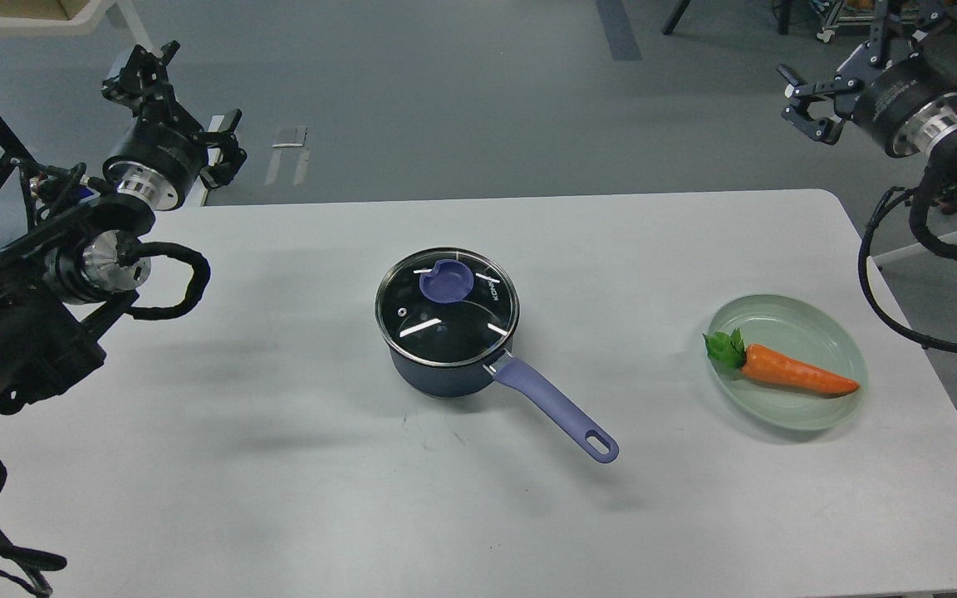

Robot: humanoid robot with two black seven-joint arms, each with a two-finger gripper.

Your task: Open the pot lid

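The pot (445, 349) sits mid-worktop (279, 465), lid (446, 306) on, its handle (557, 409) pointing toward the near right. Left end effector (175, 104) and right end effector (852, 46) hang wide and empty, well apart.

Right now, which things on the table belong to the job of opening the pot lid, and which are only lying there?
For the job:
- glass lid, on the pot
- purple knob on the lid
- dark blue saucepan
- saucepan handle

Only lying there:
- toy carrot
- pale green plate under the carrot

Both grippers, left and right, are open and away from the pot.
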